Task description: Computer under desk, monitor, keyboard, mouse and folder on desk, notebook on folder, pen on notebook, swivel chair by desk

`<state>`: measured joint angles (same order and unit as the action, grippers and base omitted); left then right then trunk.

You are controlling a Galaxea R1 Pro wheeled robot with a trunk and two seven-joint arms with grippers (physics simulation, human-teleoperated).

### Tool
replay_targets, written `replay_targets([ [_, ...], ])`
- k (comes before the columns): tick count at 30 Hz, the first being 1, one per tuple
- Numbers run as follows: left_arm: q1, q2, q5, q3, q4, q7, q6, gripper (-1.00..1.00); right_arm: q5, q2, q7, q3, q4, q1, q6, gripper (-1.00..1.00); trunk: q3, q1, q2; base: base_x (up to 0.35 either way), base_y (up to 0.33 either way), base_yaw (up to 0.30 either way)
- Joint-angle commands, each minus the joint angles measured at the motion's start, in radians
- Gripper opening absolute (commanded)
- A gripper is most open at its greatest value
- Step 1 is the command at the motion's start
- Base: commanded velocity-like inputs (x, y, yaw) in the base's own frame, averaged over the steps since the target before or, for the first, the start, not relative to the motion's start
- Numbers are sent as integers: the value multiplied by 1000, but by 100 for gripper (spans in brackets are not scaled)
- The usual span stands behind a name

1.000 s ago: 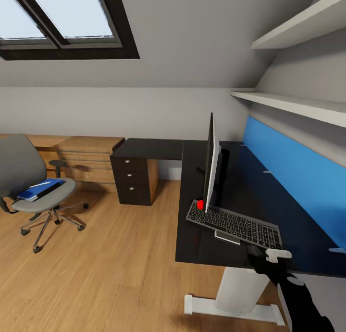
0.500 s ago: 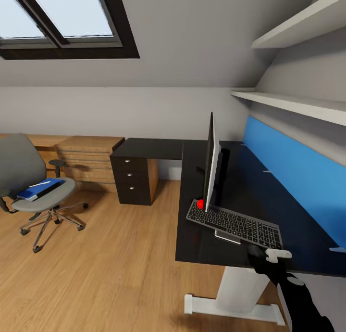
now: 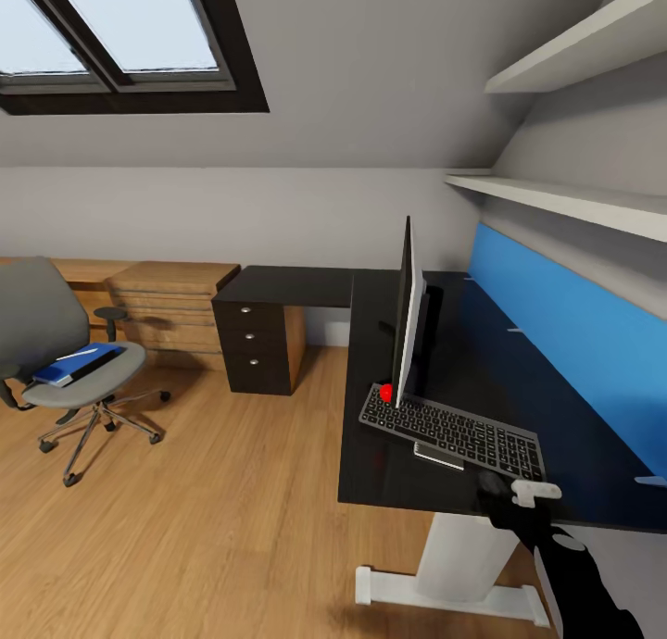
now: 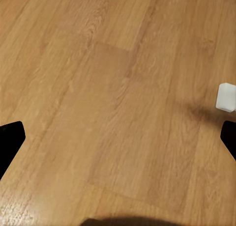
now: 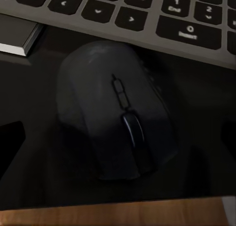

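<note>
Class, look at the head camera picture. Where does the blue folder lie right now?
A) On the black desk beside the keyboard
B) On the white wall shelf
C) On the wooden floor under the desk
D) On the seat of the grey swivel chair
D: the blue folder lies flat on the seat of the grey swivel chair, which stands on the wooden floor well away from the desk.

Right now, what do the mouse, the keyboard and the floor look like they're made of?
The mouse looks like matte black plastic with a dull sheen. The keyboard seems silver-grey metal or plastic with dark keys. The floor looks like glossy wood planks with visible grain.
</note>
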<state>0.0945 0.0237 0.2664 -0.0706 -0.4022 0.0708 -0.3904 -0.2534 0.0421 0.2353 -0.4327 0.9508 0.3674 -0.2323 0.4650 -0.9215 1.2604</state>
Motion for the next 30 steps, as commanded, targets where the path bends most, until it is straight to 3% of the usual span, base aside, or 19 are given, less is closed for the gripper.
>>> replay_targets([
  [1, 1, -1, 5, -8, 0, 7, -4, 100, -10, -1, 9, -3, 1, 1, -4, 100, 1, 0, 1, 0, 0, 0],
  [30, 1, -1, 5, -8, 0, 7, -4, 100, -10, 0, 9, -3, -2, 1, -4, 100, 1, 0, 1, 13, 0, 0],
])
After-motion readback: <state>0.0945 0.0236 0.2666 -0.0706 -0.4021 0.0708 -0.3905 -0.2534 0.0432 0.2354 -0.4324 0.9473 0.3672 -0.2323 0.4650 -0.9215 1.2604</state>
